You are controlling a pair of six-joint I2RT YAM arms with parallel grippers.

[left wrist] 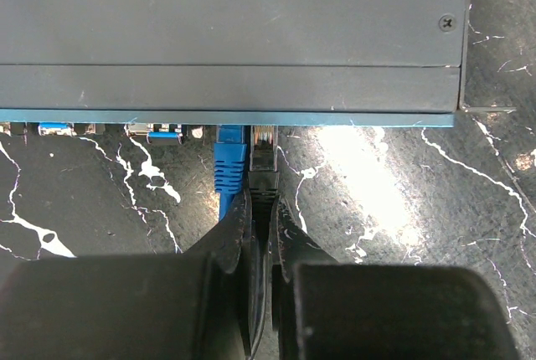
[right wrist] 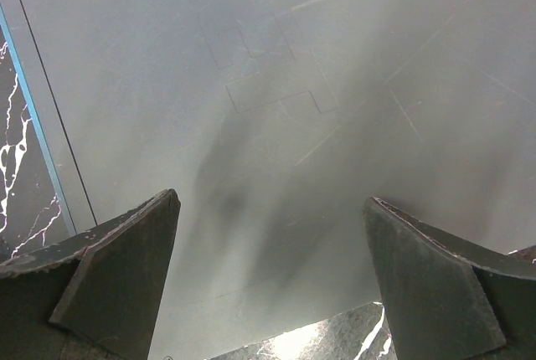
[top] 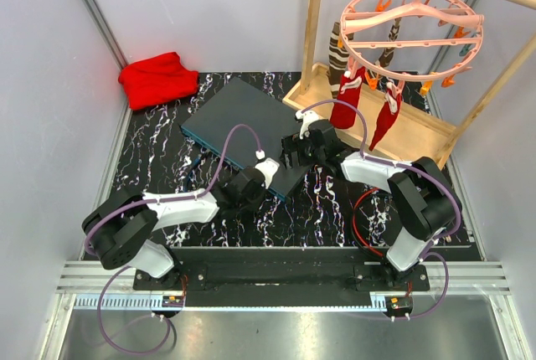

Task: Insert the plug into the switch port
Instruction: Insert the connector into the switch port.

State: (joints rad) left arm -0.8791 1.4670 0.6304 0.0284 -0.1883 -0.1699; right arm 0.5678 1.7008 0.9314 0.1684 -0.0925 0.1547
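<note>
plug [left wrist: 263,163] not fully seated, switch [left wrist: 234,33] cropped

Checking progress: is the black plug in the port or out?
Not fully in: the black plug shows its clear head outside the switch edge.

Plug [left wrist: 262,167] at switch [left wrist: 234,33] front, right of another cable [left wrist: 228,167]

The top view is bright, even and sharp, with only soft shadows on the bench [top: 159,167]. In the left wrist view a patch of glare whitens the bench just right of the plug [left wrist: 262,172], and the jaws at the bottom edge are dark and blurred. The right wrist view is hazy, with soft grey shadows across the switch [right wrist: 335,126] and the near jaws out of focus.
</note>
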